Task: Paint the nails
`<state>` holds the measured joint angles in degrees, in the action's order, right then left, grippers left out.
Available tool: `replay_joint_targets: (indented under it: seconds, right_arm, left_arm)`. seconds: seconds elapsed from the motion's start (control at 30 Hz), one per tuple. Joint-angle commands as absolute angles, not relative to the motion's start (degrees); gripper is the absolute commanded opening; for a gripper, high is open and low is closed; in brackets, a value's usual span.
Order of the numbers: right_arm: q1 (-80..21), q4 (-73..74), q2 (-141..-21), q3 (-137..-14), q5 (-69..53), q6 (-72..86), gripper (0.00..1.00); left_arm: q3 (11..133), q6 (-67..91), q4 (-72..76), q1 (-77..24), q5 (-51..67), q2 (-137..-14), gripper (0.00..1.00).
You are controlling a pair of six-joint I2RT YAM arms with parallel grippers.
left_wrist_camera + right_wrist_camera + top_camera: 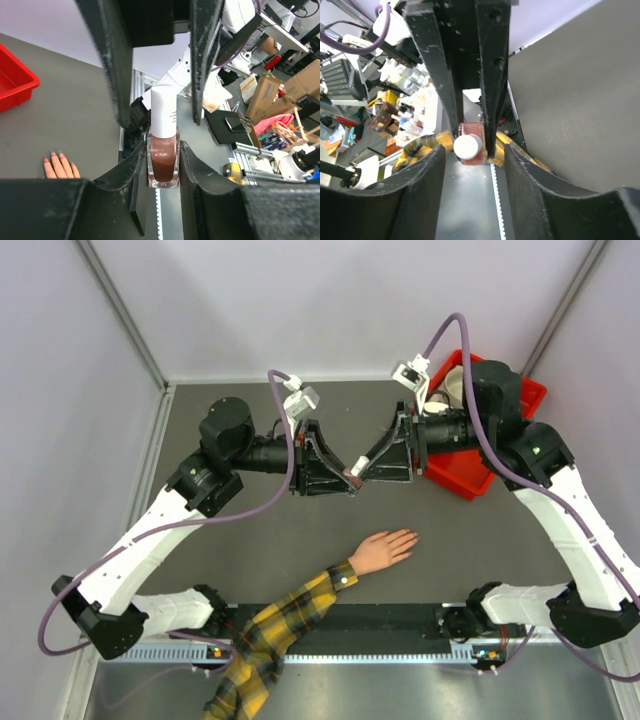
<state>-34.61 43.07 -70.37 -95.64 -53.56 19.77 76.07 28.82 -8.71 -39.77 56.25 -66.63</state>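
Centre of the top view: the left gripper [346, 480] is clamped on the bottle [163, 165]; the right gripper [368, 463] has its jaws apart around the cap [163, 110]. The nails [408, 537] lie below them.

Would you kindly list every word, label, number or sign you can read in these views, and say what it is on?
None can be read.
Nail polish bottle: no lettering shows on its glass or white cap.
Cardboard boxes and clutter beyond the table: any print is too small and blurred.
Red bin: plain.
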Motion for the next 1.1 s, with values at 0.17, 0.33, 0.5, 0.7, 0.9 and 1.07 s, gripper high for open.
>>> replay_joint_targets:
  seconds: [0.17,0.33,0.5,0.7,0.9,1.07]
  right_arm:
    - [-34.5,38.4,-70.4,-96.7,-54.8,21.4,0.45]
    - [-34.4,39.7,-71.2,-97.2,-55.3,20.7,0.39]
    - [-34.5,40.3,-72.1,-97.8,-54.9,20.2,0.4]
    - [-34.5,40.8,-72.6,-98.3,-54.1,19.8,0.38]
    - [-34.4,42.5,-73.2,-99.1,-52.7,18.5,0.06]
    - [-34.5,46.9,-71.8,-99.1,-41.2,16.8,0.0]
  left_arm:
    - [76.6,29.2,-6.3,-39.5,59.1,-67.0,0.0]
    - [76.6,29.0,-6.7,-39.5,59.1,-66.8,0.0]
    - [76.6,29.1,-7.0,-39.5,59.7,-67.2,0.0]
    - [76.5,28.9,-7.4,-39.5,60.3,-67.3,0.0]
    - [76.6,28.2,-8.5,-39.5,60.0,-67.6,0.0]
    - [79.4,19.1,-17.8,-39.5,47.7,-66.5,0.33]
